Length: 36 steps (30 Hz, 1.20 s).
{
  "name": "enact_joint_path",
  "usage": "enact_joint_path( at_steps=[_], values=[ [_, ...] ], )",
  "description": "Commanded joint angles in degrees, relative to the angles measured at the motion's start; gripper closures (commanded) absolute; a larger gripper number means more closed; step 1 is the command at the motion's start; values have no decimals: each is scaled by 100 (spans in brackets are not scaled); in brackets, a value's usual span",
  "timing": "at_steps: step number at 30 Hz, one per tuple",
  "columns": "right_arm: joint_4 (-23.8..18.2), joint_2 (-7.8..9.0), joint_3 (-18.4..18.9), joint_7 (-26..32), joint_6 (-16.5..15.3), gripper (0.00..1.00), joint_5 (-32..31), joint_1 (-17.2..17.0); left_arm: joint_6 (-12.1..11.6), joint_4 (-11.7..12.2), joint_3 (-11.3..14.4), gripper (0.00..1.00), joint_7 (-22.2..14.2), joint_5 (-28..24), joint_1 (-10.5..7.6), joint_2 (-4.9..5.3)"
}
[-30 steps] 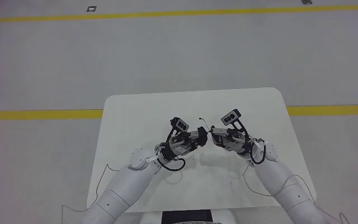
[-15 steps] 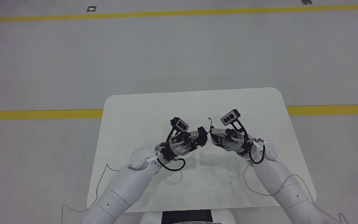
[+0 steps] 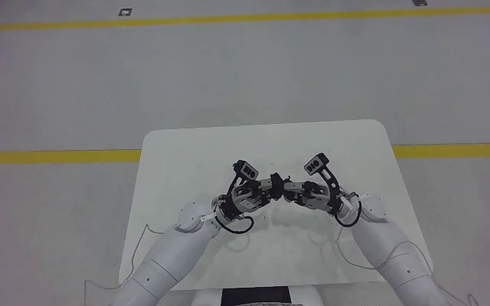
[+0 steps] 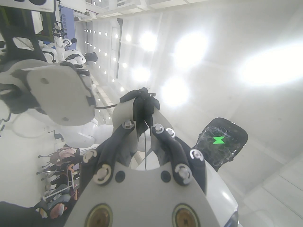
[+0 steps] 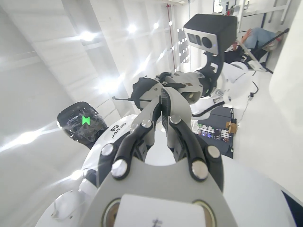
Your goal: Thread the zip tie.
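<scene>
Glossy white arm shells with looped black cables. On left gripper and right gripper: pale fingers, black linkages, round silver screws.

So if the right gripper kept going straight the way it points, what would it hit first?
Most likely the left gripper: it sits almost tip to tip with the right gripper, and both seem shut on the thin zip tie.

Thin black zip tie, held aloft
</scene>
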Motion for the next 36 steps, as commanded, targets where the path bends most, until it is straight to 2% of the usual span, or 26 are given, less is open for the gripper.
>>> enact_joint_path(
  at_steps=[1, 25, 26, 27, 36],
  values=[
    [-8, 12, 24, -54, 20, 100, -147, -17, 0, 0, 0, 100, 0, 0, 0, 0],
    [5, 44, 88, -346, 52, 100, -775, -42, 0, 0, 0, 100, 0, 0, 0, 0],
    [10, 46, 102, -390, 46, 53, -790, -46, 0, 0, 0, 100, 0, 0, 0, 0],
    [9, 47, 121, -449, 46, 0, -781, -58, 0, 0, 0, 100, 0, 0, 0, 0],
    [106, 106, 528, -491, 17, 0, -502, -106, 0, 0, 0, 100, 0, 0, 0, 0]
  ],
)
